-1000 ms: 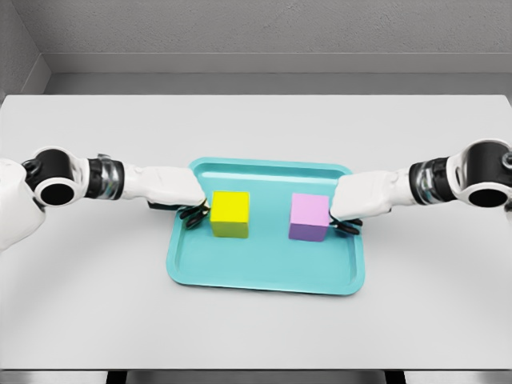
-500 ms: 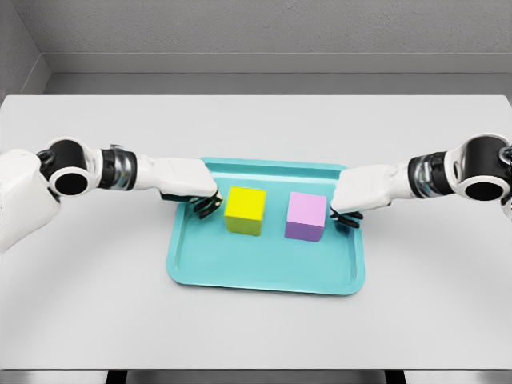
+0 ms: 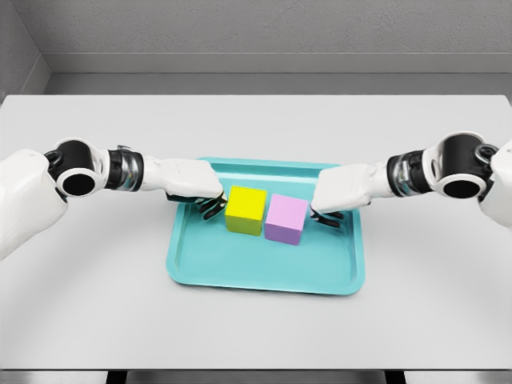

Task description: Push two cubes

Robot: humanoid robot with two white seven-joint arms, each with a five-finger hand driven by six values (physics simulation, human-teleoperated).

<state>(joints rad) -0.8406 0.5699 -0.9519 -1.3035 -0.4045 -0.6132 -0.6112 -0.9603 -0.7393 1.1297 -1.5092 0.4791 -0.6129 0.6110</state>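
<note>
A yellow cube (image 3: 246, 210) and a pink cube (image 3: 286, 219) stand side by side in the middle of a teal tray (image 3: 264, 268), their near faces touching or almost so. My left hand (image 3: 210, 204) reaches in from the left, its curled fingers pressed against the yellow cube's left side. From the right comes my right hand (image 3: 322, 213), fingers curled, against the pink cube's right side. Neither hand grasps a cube.
The tray lies on a white table (image 3: 96, 304) with a grey wall (image 3: 256, 40) behind it. The tray's raised rim runs around both cubes.
Both hands have moved inward. The yellow cube slid right and the pink cube slid left, closing the gap between them.
</note>
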